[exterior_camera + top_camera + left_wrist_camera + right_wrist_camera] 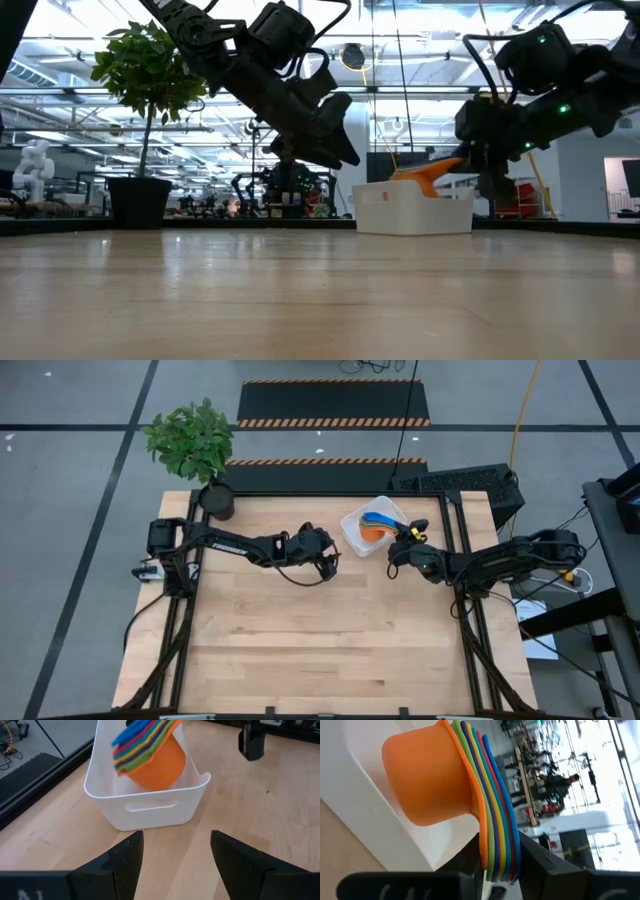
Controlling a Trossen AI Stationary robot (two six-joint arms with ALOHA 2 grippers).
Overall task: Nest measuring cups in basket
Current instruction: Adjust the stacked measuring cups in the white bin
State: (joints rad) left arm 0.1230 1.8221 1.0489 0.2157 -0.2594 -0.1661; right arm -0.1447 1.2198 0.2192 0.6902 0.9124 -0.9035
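Observation:
The measuring cups are nested in one stack, the orange one outermost and bright-coloured ones inside it. The stack sits tilted in the white basket, which stands at the table's far right. My right gripper is shut on the stack's handles, just right of the basket. My left gripper hangs open above the table, left of the basket, with nothing between its fingers. My right gripper pinches the stacked handles between its two fingers, all layers together, near their free ends. The fingers come roughly level from the table's right side. The stack is tilted, its orange bowl inside the basket; whether it rests on the floor I cannot tell.
A potted plant stands at the table's far left corner. Black frame rails run along the table's sides, close behind the basket. Bare wood fills the near half of the table.

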